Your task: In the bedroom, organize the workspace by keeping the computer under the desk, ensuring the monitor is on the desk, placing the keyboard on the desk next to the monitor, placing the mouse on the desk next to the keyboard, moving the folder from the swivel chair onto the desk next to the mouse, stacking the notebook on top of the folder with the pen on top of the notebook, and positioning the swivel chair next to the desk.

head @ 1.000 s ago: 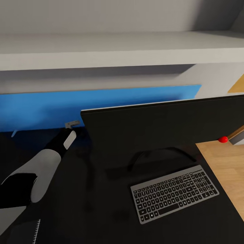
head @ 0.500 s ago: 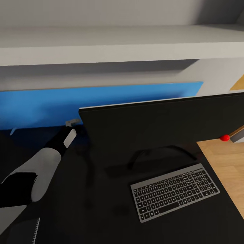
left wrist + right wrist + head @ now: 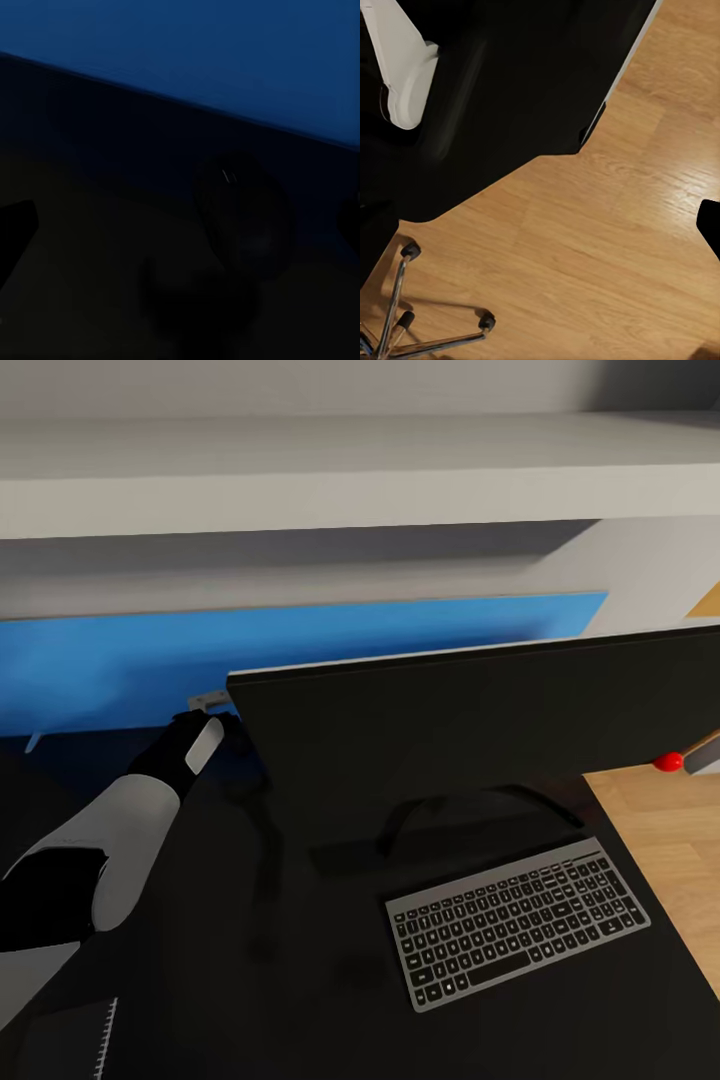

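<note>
The wide black monitor [image 3: 480, 725] stands on the glossy black desk [image 3: 250, 980], with the silver-grey keyboard [image 3: 518, 922] lying in front of it. My left arm reaches past the monitor's left edge toward the blue back panel [image 3: 120, 670]. There my left gripper [image 3: 208, 705] [image 3: 180, 225] is open and low over the desk. The dark rounded mouse [image 3: 241, 217] lies just ahead of it, between the spread fingers and untouched. A notebook's spiral binding [image 3: 103, 1040] shows at the desk's near left. My right gripper [image 3: 540, 232] hangs open over the wood floor beside the desk's edge, near the swivel chair's chrome base [image 3: 412, 330].
A long white wall shelf [image 3: 360, 480] runs above the desk. The light wood floor [image 3: 670, 840] shows to the right of the desk. In the right wrist view the desk's black top [image 3: 525, 82] ends in a corner over the floor [image 3: 607, 255].
The head view has shifted a little, so the monitor looks larger and the shelf higher. My left gripper has edged slightly farther toward the blue panel.
</note>
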`<state>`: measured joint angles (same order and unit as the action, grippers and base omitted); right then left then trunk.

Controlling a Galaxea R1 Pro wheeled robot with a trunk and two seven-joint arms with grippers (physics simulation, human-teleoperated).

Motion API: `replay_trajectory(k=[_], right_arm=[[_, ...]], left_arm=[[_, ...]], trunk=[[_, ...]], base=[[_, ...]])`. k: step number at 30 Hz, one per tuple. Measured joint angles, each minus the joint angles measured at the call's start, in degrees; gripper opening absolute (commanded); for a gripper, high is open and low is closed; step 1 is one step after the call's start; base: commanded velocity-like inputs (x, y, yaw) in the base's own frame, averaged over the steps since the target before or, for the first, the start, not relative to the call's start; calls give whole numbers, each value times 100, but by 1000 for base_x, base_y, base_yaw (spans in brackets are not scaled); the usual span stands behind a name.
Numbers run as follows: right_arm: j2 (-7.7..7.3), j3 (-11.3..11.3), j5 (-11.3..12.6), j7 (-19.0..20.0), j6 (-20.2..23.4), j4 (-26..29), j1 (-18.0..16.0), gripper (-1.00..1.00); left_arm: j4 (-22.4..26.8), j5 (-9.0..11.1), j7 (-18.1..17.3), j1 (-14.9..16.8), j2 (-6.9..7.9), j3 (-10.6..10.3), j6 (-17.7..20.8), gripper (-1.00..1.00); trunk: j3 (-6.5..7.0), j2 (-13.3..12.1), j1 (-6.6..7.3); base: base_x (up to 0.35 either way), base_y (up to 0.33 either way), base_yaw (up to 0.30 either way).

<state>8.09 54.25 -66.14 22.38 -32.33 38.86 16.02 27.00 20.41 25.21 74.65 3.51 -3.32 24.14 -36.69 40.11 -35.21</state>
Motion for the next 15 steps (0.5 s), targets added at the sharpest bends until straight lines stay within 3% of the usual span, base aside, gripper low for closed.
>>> replay_trajectory(k=[9,15], right_arm=[[0,0,-4,0,-2,2,-2,100],[-2,0,-4,0,0,1,0,100]], left_arm=[[63,23,316,23,-14,26,88,100],[424,35,332,-41,-48,10,98,100]], trunk=[[-80,0,0],[-150,39,-22]], base=[[0,0,0],[0,0,0]])
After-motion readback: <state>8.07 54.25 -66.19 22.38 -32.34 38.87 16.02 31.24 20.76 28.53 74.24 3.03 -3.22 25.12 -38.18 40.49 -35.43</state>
